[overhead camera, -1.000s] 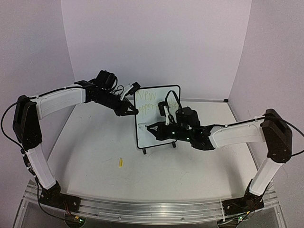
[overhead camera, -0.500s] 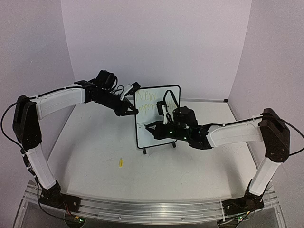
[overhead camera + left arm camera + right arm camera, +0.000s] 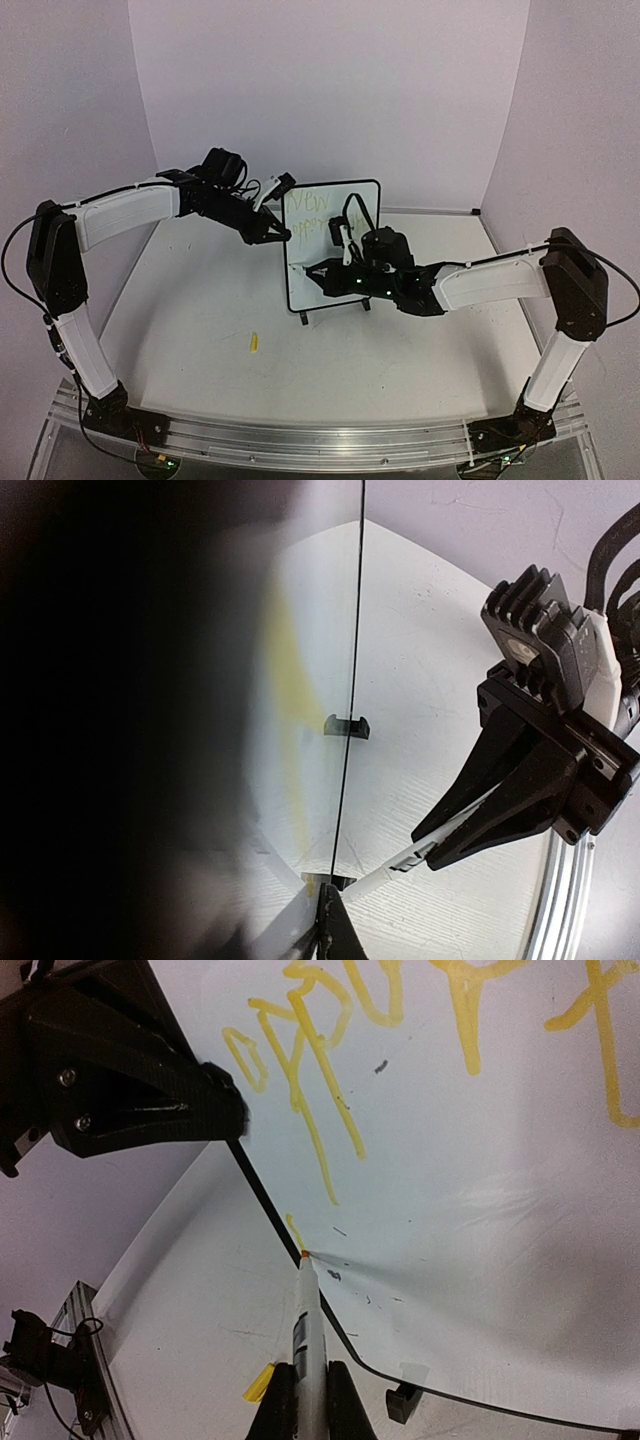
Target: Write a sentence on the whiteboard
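Between the right jaws: a slim white marker [image 3: 308,1345], clamped tight near its rear end and pointing straight ahead of them.
Ahead of the right jaws: the marker's tip touches the whiteboard [image 3: 297,290] low on its face, close to the left edge, right under one short yellow stroke.
Left jaws: pinched together on the whiteboard's left edge, high up. I judge they are steadying it against the push of the pen.
Whiteboard: upright on its small black feet on the worktop [image 3: 200,300], standing between the two pairs of jaws, with its written face turned to the right jaws.
Done: the sentence [image 3: 300,1070] has two lines of yellow handwriting, both above the marker tip. I can read "New" on the first and "oppor" at the start of the second.
Left: the third line is barely begun, with only that first stroke in place. By my estimate the writing is well past halfway, but how long the last line must be cannot be told.
Cap: a yellow cap [image 3: 254,343] lies on the worktop, well apart from both pairs of jaws and nearer the arm bases.
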Available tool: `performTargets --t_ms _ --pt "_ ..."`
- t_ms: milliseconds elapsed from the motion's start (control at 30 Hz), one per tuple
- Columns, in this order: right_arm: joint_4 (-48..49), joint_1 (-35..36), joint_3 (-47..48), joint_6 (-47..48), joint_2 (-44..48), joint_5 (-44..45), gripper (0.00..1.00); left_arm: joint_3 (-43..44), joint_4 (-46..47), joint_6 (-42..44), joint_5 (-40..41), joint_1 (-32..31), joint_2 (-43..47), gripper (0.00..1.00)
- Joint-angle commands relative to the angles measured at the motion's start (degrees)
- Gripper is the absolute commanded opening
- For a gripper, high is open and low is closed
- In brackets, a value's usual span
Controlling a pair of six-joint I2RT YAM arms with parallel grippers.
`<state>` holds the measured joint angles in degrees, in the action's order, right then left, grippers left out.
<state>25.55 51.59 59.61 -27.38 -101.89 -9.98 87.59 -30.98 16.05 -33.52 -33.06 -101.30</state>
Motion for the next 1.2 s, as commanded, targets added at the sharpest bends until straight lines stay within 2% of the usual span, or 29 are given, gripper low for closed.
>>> performTargets --t_ms 0,267,700,1167 --pt "2.3 -0.1 0.3 -1.1 0.6 2.0 0.00 -1.3 -3.9 1.9 5.7 -0.2 1.1 0.00" --pt "6.2 -0.1 -0.4 -1.9 2.4 2.7 0.00 -1.3 -3.9 1.8 5.7 -0.2 1.1 0.00" --pt "7.2 -0.1 -3.5 -2.1 5.0 7.5 0.00 -1.3 -3.9 1.8 5.7 -0.2 1.2 0.00" --pt "4.9 -0.1 -4.6 -3.1 1.8 4.6 0.00 -1.2 -4.0 1.8 5.7 -0.2 1.3 0.00"
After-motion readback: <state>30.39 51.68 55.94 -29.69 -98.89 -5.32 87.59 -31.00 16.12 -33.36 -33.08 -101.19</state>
